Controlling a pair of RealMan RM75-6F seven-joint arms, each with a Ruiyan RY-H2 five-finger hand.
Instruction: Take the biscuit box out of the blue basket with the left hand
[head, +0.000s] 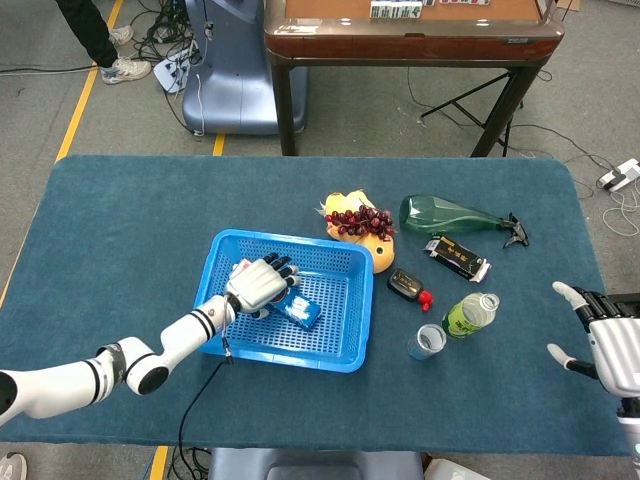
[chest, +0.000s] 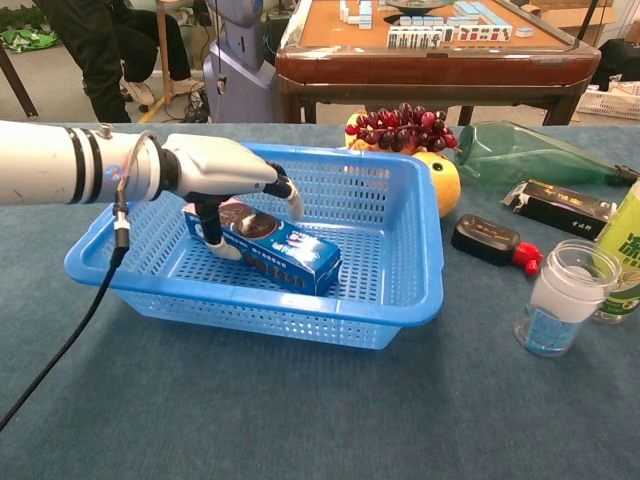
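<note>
The biscuit box (head: 303, 311) (chest: 288, 256), blue with round biscuits printed on it, lies at a slant on the floor of the blue basket (head: 285, 357) (chest: 262, 303). My left hand (head: 262, 285) (chest: 214, 168) sits over the box's left end. Its thumb (chest: 212, 236) is at the near face and its other fingers (chest: 290, 196) reach over the far side, but it does not grip the box. My right hand (head: 603, 341) hovers at the table's right edge with fingers spread, holding nothing; the chest view does not show it.
Right of the basket are dark grapes (head: 358, 220) (chest: 405, 125) on yellow fruit, a lying green bottle (head: 450, 213) (chest: 520, 150), a black packet (head: 457, 257), a small black-and-red object (head: 408, 286), a green drink bottle (head: 468, 313) and a small jar (head: 428, 341) (chest: 558, 298).
</note>
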